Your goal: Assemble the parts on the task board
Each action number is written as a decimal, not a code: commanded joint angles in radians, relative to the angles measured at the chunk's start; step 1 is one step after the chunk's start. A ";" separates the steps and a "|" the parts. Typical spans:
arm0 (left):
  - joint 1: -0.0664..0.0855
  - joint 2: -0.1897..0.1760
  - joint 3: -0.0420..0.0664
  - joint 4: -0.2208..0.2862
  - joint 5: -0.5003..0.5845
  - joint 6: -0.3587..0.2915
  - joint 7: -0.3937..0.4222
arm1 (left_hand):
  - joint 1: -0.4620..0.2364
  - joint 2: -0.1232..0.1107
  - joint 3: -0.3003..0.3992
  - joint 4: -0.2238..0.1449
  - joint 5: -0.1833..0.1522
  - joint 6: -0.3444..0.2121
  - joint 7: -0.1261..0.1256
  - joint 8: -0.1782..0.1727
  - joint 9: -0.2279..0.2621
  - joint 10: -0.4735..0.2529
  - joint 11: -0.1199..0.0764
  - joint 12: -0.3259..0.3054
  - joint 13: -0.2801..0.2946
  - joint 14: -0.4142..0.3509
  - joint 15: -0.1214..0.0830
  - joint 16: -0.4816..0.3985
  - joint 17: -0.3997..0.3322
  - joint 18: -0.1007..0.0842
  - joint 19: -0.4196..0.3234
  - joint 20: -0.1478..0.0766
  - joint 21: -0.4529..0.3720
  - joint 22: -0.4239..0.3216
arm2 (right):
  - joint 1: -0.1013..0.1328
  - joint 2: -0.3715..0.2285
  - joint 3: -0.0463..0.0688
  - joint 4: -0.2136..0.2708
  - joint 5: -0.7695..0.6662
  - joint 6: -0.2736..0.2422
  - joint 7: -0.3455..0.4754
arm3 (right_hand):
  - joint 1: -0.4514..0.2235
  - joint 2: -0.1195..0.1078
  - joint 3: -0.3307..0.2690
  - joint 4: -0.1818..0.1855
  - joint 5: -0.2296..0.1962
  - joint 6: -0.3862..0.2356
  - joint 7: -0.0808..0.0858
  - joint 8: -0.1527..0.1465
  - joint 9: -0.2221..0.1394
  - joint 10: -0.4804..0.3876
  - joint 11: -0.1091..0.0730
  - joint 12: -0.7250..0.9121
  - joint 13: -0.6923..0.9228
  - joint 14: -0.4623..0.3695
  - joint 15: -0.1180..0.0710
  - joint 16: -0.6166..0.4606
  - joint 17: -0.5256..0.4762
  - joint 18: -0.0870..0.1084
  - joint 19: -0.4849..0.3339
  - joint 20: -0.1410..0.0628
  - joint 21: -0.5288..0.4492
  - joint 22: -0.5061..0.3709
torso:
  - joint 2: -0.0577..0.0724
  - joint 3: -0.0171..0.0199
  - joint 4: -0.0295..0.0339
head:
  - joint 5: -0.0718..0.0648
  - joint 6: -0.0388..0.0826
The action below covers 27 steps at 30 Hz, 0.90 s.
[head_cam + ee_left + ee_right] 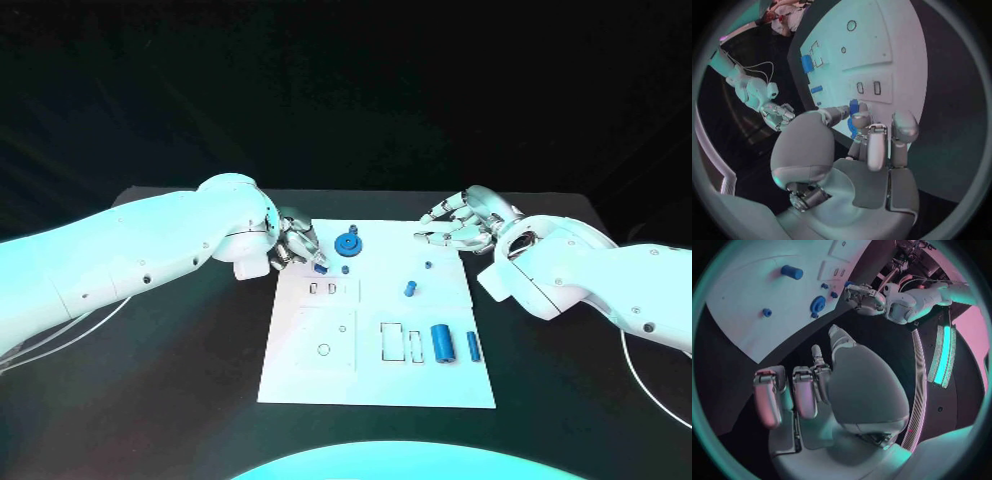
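Observation:
The white task board [375, 370] lies in the middle of the table. My left hand [299, 245] is at its far left edge and pinches a small blue part [319, 267] between thumb and finger; the left wrist view shows that part [853, 107] just over the board [886, 45], near two small rectangular slots [868, 88]. A round blue gear-like part [348, 243] sits just right of that hand. My right hand [462, 225] hovers at the board's far right corner, fingers loosely bent, holding nothing [811, 390].
A small blue peg [346, 269] and two more small blue pieces [427, 265] [411, 289] stand mid-board. A thick blue cylinder [443, 343] and a thin one [472, 346] lie near the front right, beside outlined recesses [392, 341]. A cable [652, 390] runs under the right arm.

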State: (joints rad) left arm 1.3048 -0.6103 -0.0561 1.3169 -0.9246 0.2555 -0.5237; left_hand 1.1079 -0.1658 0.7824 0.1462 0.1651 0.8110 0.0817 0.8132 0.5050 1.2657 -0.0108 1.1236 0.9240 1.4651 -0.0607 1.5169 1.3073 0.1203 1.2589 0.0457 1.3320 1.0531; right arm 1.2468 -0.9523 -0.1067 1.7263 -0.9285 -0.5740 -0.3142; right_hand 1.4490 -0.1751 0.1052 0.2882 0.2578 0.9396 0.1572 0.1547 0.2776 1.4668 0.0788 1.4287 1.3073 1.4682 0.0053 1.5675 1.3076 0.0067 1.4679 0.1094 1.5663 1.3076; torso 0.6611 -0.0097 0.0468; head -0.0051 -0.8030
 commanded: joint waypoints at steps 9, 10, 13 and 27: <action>-0.005 0.002 -0.024 0.031 -0.005 -0.134 0.021 | -0.048 -0.029 0.161 -0.175 0.189 0.066 -0.039 0.005 0.204 0.057 -0.020 0.035 0.049 0.083 -0.025 0.013 0.180 -0.025 0.047 -0.017 0.038 0.069 | -0.001 0.000 0.000 -0.003 -0.002 0.011 0.010 | -0.001 0.008 0.008 0.000 0.006 0.008 0.000 0.005 -0.001 -0.005 -0.005 -0.001 0.151 0.102 -0.004 0.003 0.263 -0.007 0.103 -0.003 0.004 0.263 | 0.000 -0.0010 0.0017 | 0.004 -0.015; -0.007 0.003 -0.026 0.032 -0.007 -0.144 0.021 | -0.049 -0.029 0.161 -0.175 0.193 0.067 -0.039 0.005 0.204 0.058 -0.021 0.034 0.048 0.083 -0.025 0.013 0.181 -0.025 0.048 -0.017 0.040 0.071 | -0.001 0.000 0.000 -0.003 -0.002 0.011 0.010 | -0.001 0.008 0.008 0.000 0.006 0.008 0.000 0.005 -0.001 -0.005 -0.005 -0.001 0.151 0.102 -0.004 0.003 0.263 -0.007 0.103 -0.003 0.004 0.263 | 0.000 -0.0013 0.0022 | 0.004 -0.017; -0.014 0.006 -0.030 0.035 -0.019 -0.172 0.023 | -0.054 -0.033 0.158 -0.177 0.208 0.075 -0.042 0.006 0.206 0.067 -0.024 0.040 0.056 0.085 -0.027 0.016 0.186 -0.028 0.057 -0.019 0.047 0.085 | -0.002 0.000 0.000 -0.003 -0.002 0.009 0.012 | -0.001 0.008 0.008 0.000 0.006 0.008 0.000 0.005 -0.001 -0.005 -0.005 -0.001 0.151 0.102 -0.004 0.003 0.263 -0.007 0.103 -0.003 0.004 0.263 | 0.000 -0.0017 0.0013 | 0.006 -0.020; -0.033 0.041 -0.046 0.028 -0.058 -0.171 0.022 | -0.062 -0.035 0.153 -0.178 0.222 0.090 -0.049 0.008 0.210 0.076 -0.030 0.034 0.045 0.083 -0.032 0.012 0.176 -0.031 0.067 -0.023 0.055 0.101 | -0.002 0.006 0.000 -0.005 -0.011 0.009 0.014 | -0.002 0.008 0.010 0.000 0.009 0.008 0.000 0.005 -0.001 -0.006 -0.005 -0.003 0.150 0.102 -0.004 0.003 0.263 -0.007 0.103 -0.003 0.004 0.263 | 0.001 -0.0002 -0.0014 | 0.010 -0.033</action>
State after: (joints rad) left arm 1.2730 -0.5720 -0.1017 1.3447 -0.9647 0.0899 -0.5138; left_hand 1.0468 -0.2110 0.7726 0.1363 0.3800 0.8645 0.0635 0.8163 0.6265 1.3425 -0.0407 1.1623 0.9721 1.4651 -0.0859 1.5302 1.3073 0.0989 1.3225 0.0217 1.3814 1.1546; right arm 1.2455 -0.9472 -0.1072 1.7213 -0.9294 -0.5738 -0.3116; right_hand 1.4490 -0.1752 0.1107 0.2882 0.2616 0.9396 0.1573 0.1547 0.2777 1.4632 0.0751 1.4287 1.3081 1.4682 0.0052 1.5675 1.3074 0.0067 1.4679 0.1094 1.5663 1.3073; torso 0.6623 -0.0107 0.0452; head 0.0053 -0.8330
